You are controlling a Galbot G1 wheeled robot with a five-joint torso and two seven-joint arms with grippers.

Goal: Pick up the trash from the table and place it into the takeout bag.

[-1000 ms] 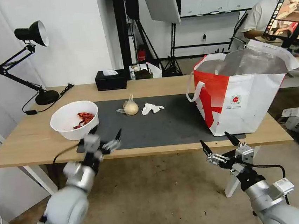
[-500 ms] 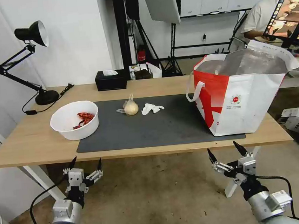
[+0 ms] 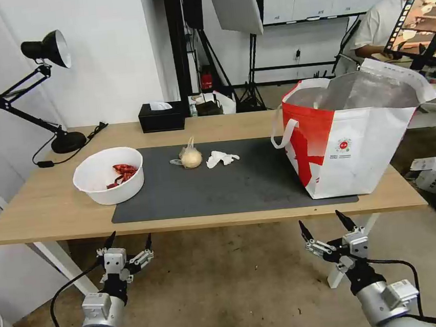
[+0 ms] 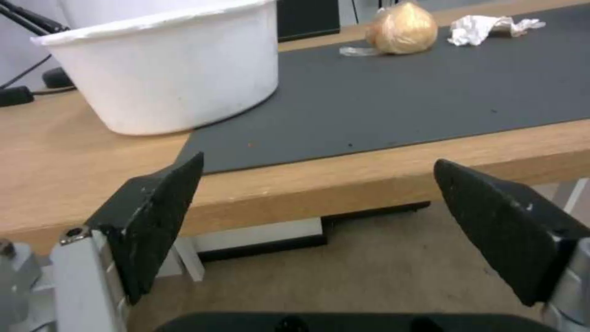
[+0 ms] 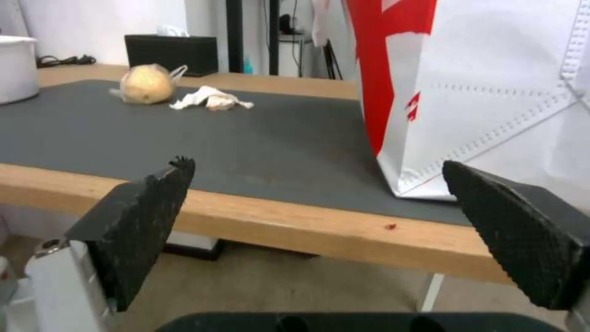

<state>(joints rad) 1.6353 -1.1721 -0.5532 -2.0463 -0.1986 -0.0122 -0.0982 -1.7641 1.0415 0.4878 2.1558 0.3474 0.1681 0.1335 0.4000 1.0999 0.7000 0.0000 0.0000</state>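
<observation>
Left pincer [image 3: 128, 239]: held below the front edge of the long light-wood surface [image 3: 48, 210], near its left end; black fingers [image 4: 161, 216] spread wide apart, nothing between them; open floor seen beneath.
Right pincer [image 3: 321, 222]: held below the same front edge, under the near corner of the bag; fingers [image 5: 141, 216] spread wide apart, nothing gripped.
White bowl with red scraps [image 3: 108, 175]: set at the left edge of the large dark grey mat [image 3: 230, 183], partly on the mat and partly on bare wood; well back from the front edge.
Small knotted clear bag with a beige lump [image 3: 190, 157]: laid on the far half of the mat, about the middle of the surface.
Crumpled white tissue [image 3: 221, 158]: laid just beside the knotted bag, on its right; the two seen apart in the right wrist view.
Large boxy red-and-white takeout bag with silver foil lining [image 3: 351, 135]: stood upright at the right end, mouth open, its base near the front edge.
Open room: a broad bare stretch of mat lies between the trash and the front edge, and between the tissue and the bag.
Back edge: a black tissue box [image 3: 161, 116] and a black desk lamp [image 3: 41, 88] are set there, well apart from the trash.
</observation>
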